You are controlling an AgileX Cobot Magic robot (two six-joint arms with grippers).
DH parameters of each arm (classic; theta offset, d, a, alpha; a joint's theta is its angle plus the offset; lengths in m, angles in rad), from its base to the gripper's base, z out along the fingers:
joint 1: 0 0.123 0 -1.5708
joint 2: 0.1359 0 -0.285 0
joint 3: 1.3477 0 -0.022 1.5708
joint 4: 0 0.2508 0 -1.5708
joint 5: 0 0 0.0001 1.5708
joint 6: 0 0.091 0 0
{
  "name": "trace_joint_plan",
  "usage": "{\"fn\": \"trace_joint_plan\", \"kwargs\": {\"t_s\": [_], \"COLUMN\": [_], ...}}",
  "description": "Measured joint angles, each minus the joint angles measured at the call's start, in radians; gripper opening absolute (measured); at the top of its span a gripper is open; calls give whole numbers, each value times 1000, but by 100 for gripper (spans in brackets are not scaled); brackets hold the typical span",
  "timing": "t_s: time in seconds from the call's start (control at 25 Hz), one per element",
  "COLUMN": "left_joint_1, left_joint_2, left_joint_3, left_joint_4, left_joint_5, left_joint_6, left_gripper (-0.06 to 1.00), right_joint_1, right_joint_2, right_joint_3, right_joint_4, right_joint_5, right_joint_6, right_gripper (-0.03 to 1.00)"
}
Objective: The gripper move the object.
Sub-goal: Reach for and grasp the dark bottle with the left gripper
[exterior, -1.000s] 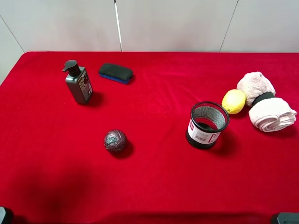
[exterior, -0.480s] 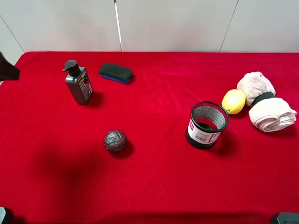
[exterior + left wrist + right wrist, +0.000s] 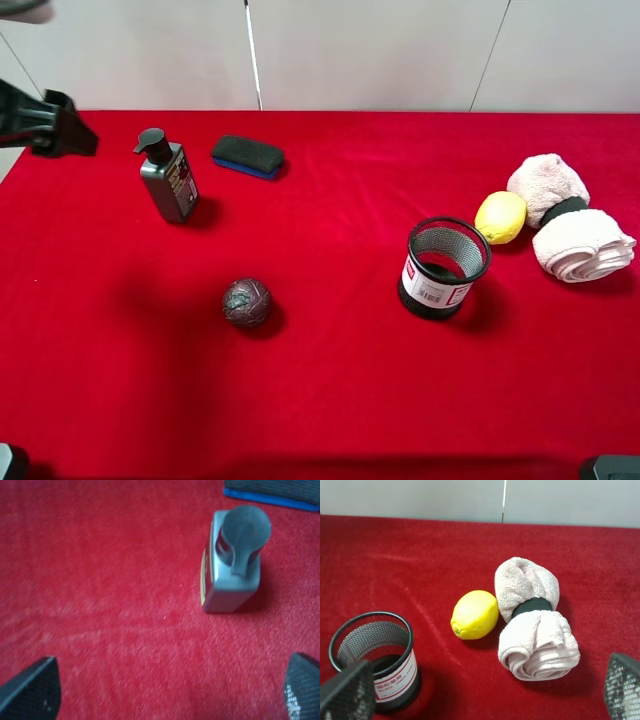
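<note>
A red cloth-covered surface was seen from above, with two wrist close-ups. At the far left the left pincer hovered above the cloth, released, its two dark textured fingers spread wide with nothing between them. The pump bottle stood upright near it, just to its right and a little ahead, apart from both fingers and closer to the line of one finger than the other. It was a small grey rectangular bottle with a black pump head and a dark label.

It looked like stiff plastic, probably light, with smooth flat sides that could slip. Being tall and narrow, it would likely tip if nudged near the top. The best hold seemed to be across the flat faces of the body at mid-height, below the neck. The pump head was a poor choice, since it could sink or swivel under a squeeze.

Beyond the bottle, farther from the left pincer, lay a flat dark eraser block with a blue edge. A dark mottled ball sat well apart from the left pincer, farther right and nearer the front of the surface. Ahead of the right pincer, also released and empty, were a black mesh cup, a lemon and a rolled pale towel
</note>
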State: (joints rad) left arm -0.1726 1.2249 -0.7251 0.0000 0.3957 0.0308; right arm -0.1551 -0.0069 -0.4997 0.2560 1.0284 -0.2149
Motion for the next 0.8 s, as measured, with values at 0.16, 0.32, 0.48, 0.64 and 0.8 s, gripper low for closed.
{"fn": "trace_joint_plan", "kwargs": {"t_s": [0.16, 0.32, 0.48, 0.64, 0.8], "left_joint_1": [-33, -59, -80, -83, -83], "left_joint_2": [78, 154, 223, 279, 310], "left_joint_3": [-25, -68, -110, -126, -129], "left_joint_4": [0, 0, 0, 0, 17], "left_joint_5": [-49, -62, -73, -105, -114], "left_joint_6": [0, 0, 0, 0, 0], "left_gripper": [87, 87, 87, 87, 87], "right_joint_1": [0, 0, 0, 0, 0], "right_joint_2": [0, 0, 0, 0, 0], "right_joint_3": [0, 0, 0, 0, 0], "right_joint_4": [0, 0, 0, 0, 0], "right_joint_5": [0, 0, 0, 0, 0], "right_joint_6": [0, 0, 0, 0, 0], "right_gripper": [69, 69, 69, 69, 69]}}
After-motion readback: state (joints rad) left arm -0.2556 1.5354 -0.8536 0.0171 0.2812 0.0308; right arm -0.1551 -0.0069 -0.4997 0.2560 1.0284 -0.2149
